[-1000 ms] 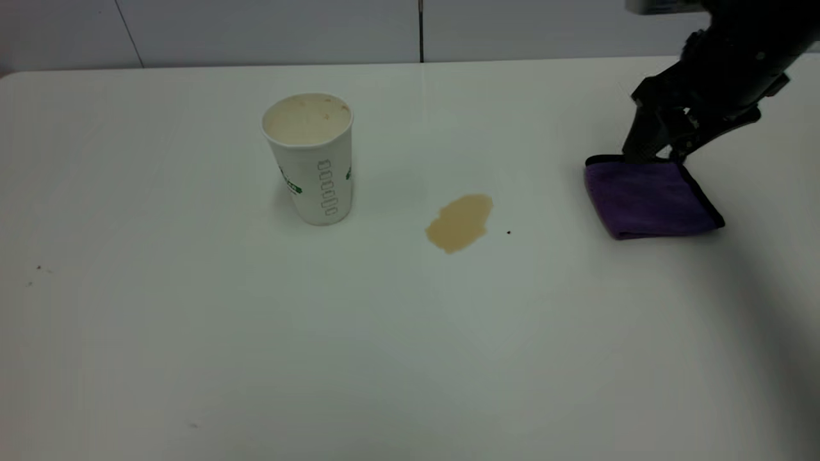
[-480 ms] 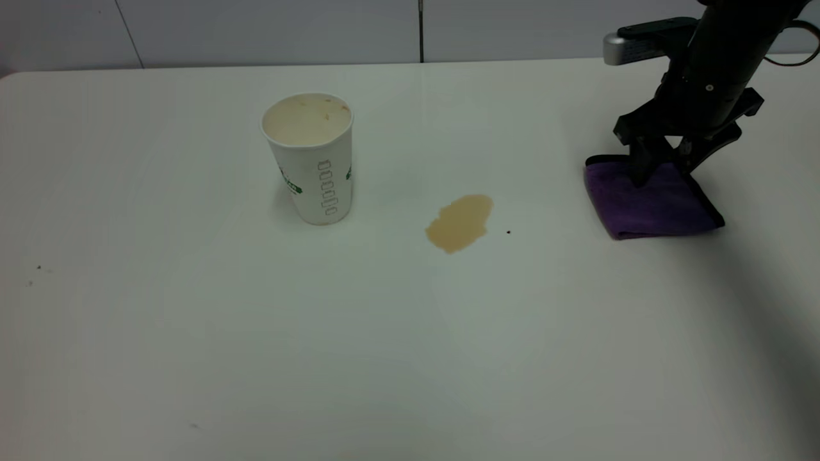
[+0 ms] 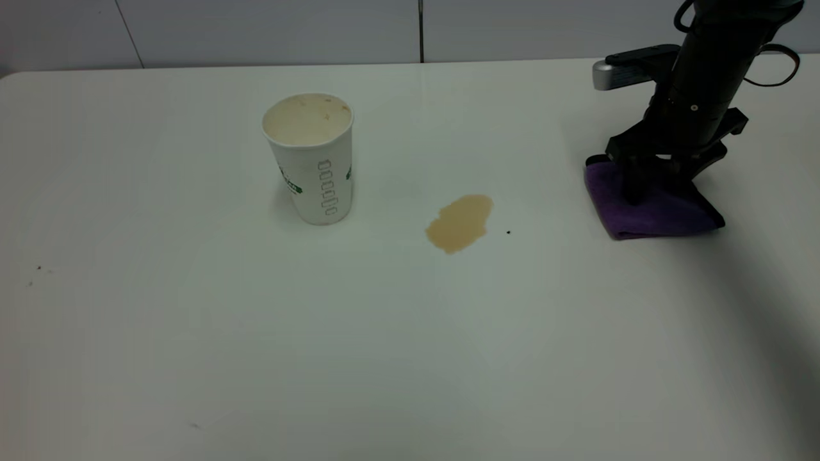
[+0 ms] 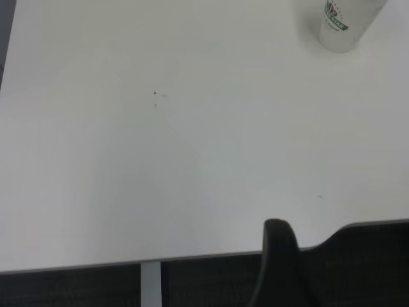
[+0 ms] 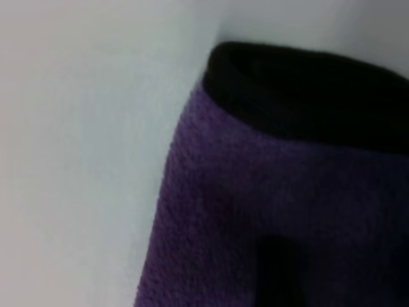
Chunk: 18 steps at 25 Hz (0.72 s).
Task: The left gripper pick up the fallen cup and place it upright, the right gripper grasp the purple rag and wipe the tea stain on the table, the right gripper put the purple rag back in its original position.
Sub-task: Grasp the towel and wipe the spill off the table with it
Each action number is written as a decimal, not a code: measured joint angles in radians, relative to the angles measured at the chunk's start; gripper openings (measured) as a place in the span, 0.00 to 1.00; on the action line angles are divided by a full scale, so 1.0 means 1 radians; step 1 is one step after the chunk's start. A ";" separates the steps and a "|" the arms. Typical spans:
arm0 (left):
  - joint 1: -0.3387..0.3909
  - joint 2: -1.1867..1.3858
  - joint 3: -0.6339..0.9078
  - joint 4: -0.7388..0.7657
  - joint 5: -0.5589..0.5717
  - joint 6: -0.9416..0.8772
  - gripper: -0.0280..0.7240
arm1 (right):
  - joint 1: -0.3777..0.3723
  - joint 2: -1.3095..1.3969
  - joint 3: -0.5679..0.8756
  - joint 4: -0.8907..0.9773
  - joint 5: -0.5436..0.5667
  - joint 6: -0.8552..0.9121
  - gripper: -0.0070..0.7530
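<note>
Now the black right gripper (image 3: 653, 186) presses down on the folded purple fleecy rag (image 3: 666, 214) at the table's (image 3: 410, 352) far right, fingers spread. Left of it lies the light-brown tea stain (image 3: 460, 223); the white paper cup (image 3: 312, 157) stands upright farther left.

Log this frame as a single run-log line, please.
cup upright, step done | tea stain unwiped | right gripper down on purple rag, fingers spread on it, rag flat on table | left arm off exterior view

The plain white smooth tabletop (image 3: 192, 333) carries an upright white paper cup (image 3: 312, 160), a light-brown puddle (image 3: 460, 223) and a folded purple fleecy rag (image 3: 666, 214).
</note>
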 joint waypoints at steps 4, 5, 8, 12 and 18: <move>0.000 0.000 0.000 0.000 0.000 0.000 0.74 | 0.012 0.001 -0.001 0.002 0.013 0.000 0.29; 0.000 0.000 0.000 0.000 0.000 0.000 0.74 | 0.021 0.001 -0.002 0.003 0.017 -0.001 0.17; 0.000 0.000 0.000 0.000 0.000 0.000 0.74 | 0.052 0.005 -0.018 0.022 0.024 -0.010 0.07; 0.000 0.000 0.000 0.000 0.000 0.000 0.74 | 0.143 0.021 -0.061 0.063 0.013 -0.045 0.07; 0.000 0.000 0.000 0.000 0.000 0.000 0.74 | 0.261 0.100 -0.232 0.084 0.042 -0.047 0.07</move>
